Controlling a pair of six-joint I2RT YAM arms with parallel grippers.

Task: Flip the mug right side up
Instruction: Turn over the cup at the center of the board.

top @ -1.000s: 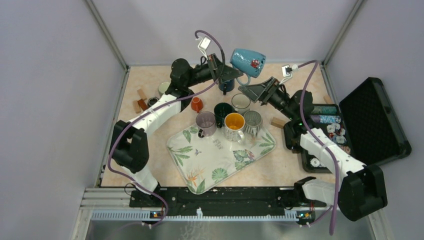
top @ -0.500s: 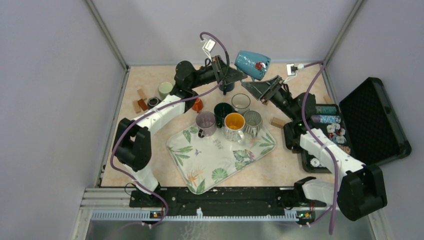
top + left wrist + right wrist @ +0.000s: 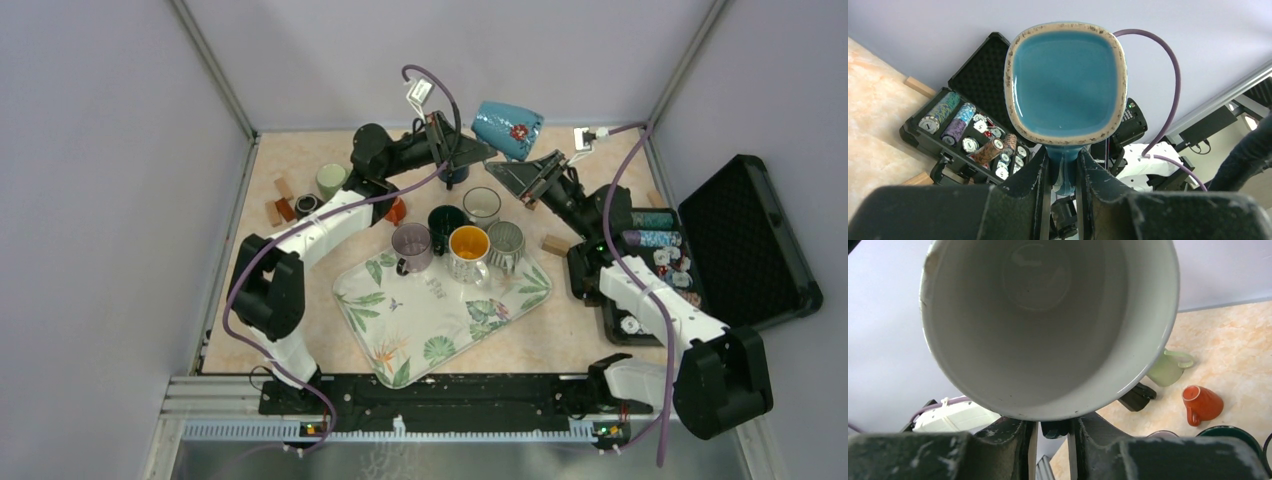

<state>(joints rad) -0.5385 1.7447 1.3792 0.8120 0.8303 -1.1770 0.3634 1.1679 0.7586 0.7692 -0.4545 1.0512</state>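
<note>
Moved since a second ago: teal mug [image 3: 507, 128], carried slightly right and toward the front, and right gripper [image 3: 515, 168], whose jaws were spread wide below the mug and have now drawn in on it. Teal mug: held in the air above the far edge of the table, tilted, mouth toward the right arm, red motif on its side. Left gripper [image 3: 470, 150]: jaws clamped on the mug's handle; in the left wrist view the handle runs down between the fingers [image 3: 1037, 175] below the mug's teal underside. Right gripper, wrist view [image 3: 1052, 427]: jaws closed in at the lower rim of the white interior. Floral tray [image 3: 400, 330]: on the table below, bearing a purple-tinted glass mug [image 3: 411, 243], a yellow-lined mug [image 3: 469, 243] and a ribbed grey mug [image 3: 505, 240] at its far edge. Dark green mug [image 3: 445, 220] and clear glass mug [image 3: 482, 205]: upright just behind the tray. Small orange mug [image 3: 1200, 402]: standing upside down. Black case of poker chips [image 3: 745, 230]: open, at right.
</note>
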